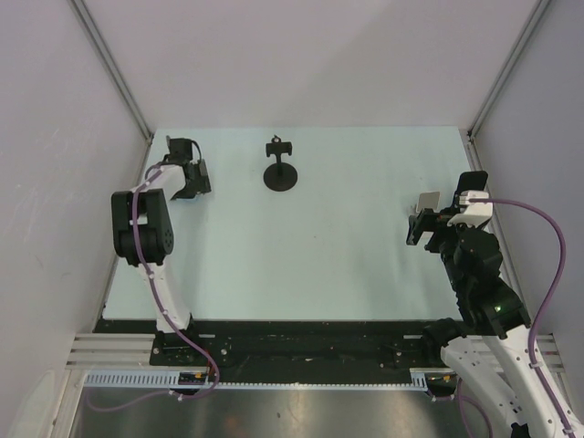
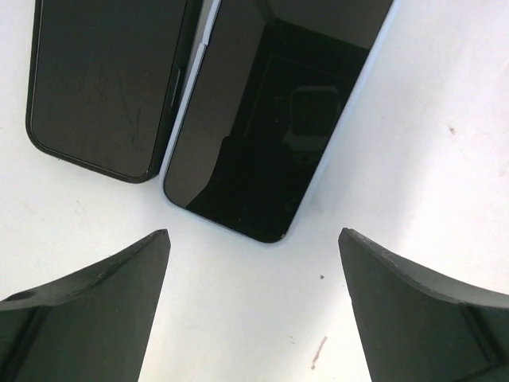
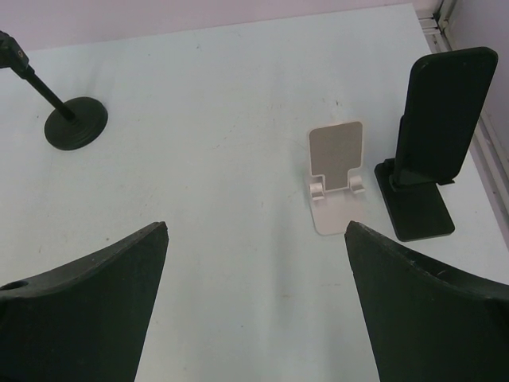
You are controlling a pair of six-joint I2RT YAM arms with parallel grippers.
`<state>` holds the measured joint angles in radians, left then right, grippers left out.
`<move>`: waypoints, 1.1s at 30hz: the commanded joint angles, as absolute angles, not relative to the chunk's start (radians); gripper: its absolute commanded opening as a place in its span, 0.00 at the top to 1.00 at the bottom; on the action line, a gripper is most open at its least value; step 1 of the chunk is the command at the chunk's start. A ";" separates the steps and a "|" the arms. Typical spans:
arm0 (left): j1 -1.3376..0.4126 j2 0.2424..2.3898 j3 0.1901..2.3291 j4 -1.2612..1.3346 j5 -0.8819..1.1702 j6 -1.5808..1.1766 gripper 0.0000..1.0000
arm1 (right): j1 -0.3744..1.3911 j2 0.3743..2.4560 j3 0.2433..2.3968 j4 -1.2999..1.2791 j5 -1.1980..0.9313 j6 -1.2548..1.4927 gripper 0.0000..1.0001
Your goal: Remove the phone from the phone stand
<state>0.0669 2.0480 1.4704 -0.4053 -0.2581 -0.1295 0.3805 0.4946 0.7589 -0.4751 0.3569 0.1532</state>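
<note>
Found the left gripper (image 2: 253, 232) well left of the pole stand (image 1: 280, 175), about level with it on the desk (image 1: 310, 265), pointed downward. Noted its fingers (image 2: 95, 310) spread wide, gripping nothing. Saw two phones lying flat right under it, dark glossy faces up: a black phone (image 2: 99, 79) and, just beside it, a blue-rimmed phone (image 2: 270, 111) set at a slight angle. Could not tell touching from barely apart along their long edges, nor the nearer of the two to the pole stand. Saw both only in the left wrist view, hidden beneath the arm in the top one.

Noted the pole stand as a black round base, a thin upright rod and a small clamp on top, far back on the desk.

Found the white stand (image 3: 336, 179) well right of the pole stand and nearer the arms, with a tilted plate and two small hooks at its foot. Found the right gripper (image 3: 255, 225) just on the near side of that, held above the desk, opened wide around nothing.

Found the propped phone (image 3: 445, 99) farthest right of the pole stand, just beside the white stand, close to the desk's right edge. Saw it leaning back, nearly upright, on the black stand (image 3: 417, 211), with neither gripper touching it.
</note>
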 commanded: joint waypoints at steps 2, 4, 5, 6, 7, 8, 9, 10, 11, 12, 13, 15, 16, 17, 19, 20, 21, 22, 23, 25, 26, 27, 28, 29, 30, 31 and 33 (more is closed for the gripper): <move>0.072 1.945 1.436 -0.384 -0.167 -0.279 0.08 | 0.370 0.494 0.761 -0.430 0.327 0.153 0.01; 0.075 1.945 1.425 -0.383 -0.157 -0.294 0.08 | 0.370 0.488 0.761 -0.431 0.327 0.155 0.01; 0.078 1.945 1.421 -0.382 -0.155 -0.308 0.08 | 0.368 0.488 0.761 -0.431 0.327 0.155 0.01; 0.084 1.945 1.407 -0.383 -0.152 -0.314 0.08 | 0.370 0.486 0.761 -0.433 0.327 0.155 0.01; 0.084 1.945 1.399 -0.380 -0.150 -0.321 0.07 | 0.368 0.482 0.759 -0.434 0.327 0.155 0.01; 0.084 1.942 1.390 -0.382 -0.150 -0.333 0.07 | 0.367 0.480 0.761 -0.433 0.328 0.153 0.01; 0.089 1.939 1.372 -0.380 -0.149 -0.336 0.07 | 0.370 0.479 0.759 -0.436 0.330 0.153 0.01; 0.090 1.934 1.362 -0.377 -0.149 -0.337 0.07 | 0.368 0.476 0.759 -0.436 0.330 0.155 0.01; 0.094 1.934 1.353 -0.373 -0.149 -0.342 0.07 | 0.370 0.474 0.759 -0.437 0.331 0.155 0.01; 0.095 1.933 1.342 -0.368 -0.147 -0.342 0.07 | 0.370 0.472 0.759 -0.436 0.330 0.153 0.01; 0.097 1.939 1.341 -0.364 -0.141 -0.342 0.07 | 0.370 0.472 0.759 -0.437 0.331 0.155 0.01; 0.098 1.950 1.350 -0.359 -0.132 -0.339 0.07 | 0.368 0.472 0.761 -0.434 0.330 0.152 0.01; 0.098 1.956 1.354 -0.359 -0.115 -0.339 0.07 | 0.368 0.472 0.759 -0.434 0.330 0.153 0.01; 0.098 1.965 1.359 -0.359 -0.106 -0.342 0.07 | 0.368 0.472 0.759 -0.437 0.330 0.155 0.01; 0.098 1.976 1.373 -0.354 -0.091 -0.347 0.07 | 0.368 0.471 0.761 -0.439 0.334 0.153 0.01; 0.098 1.988 1.379 -0.354 -0.077 -0.347 0.07 | 0.368 0.469 0.759 -0.439 0.334 0.155 0.01; 0.097 1.994 1.393 -0.353 -0.071 -0.345 0.07 | 0.370 0.471 0.759 -0.439 0.336 0.153 0.01; 0.097 1.999 1.400 -0.351 -0.069 -0.341 0.07 | 0.368 0.471 0.759 -0.437 0.336 0.152 0.01; 0.097 2.009 1.407 -0.351 -0.064 -0.341 0.07 | 0.370 0.471 0.759 -0.439 0.336 0.152 0.01; 0.097 2.020 1.427 -0.353 -0.058 -0.337 0.07 | 0.367 0.472 0.761 -0.439 0.336 0.152 0.01; 0.097 2.025 1.433 -0.353 -0.049 -0.341 0.07 | 0.370 0.474 0.761 -0.439 0.337 0.152 0.01; 0.095 2.035 1.443 -0.351 -0.046 -0.339 0.07 | 0.368 0.474 0.761 -0.439 0.337 0.153 0.01; 0.097 2.040 1.448 -0.353 -0.043 -0.339 0.07 | 0.368 0.476 0.759 -0.437 0.337 0.152 0.01; 0.097 2.043 1.453 -0.351 -0.040 -0.339 0.07 | 0.370 0.476 0.759 -0.439 0.337 0.150 0.01; 0.095 2.049 1.457 -0.351 -0.034 -0.341 0.07 | 0.368 0.476 0.759 -0.439 0.341 0.152 0.01; 0.095 2.051 1.460 -0.351 -0.028 -0.341 0.07 | 0.368 0.476 0.761 -0.439 0.341 0.152 0.01; 0.094 2.056 1.466 -0.350 -0.017 -0.342 0.07 | 0.370 0.477 0.761 -0.440 0.342 0.152 0.01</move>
<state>0.0940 2.0399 1.4223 -0.3676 -0.0616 -0.3161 0.3710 0.4793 0.7586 -0.4732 0.3321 0.1558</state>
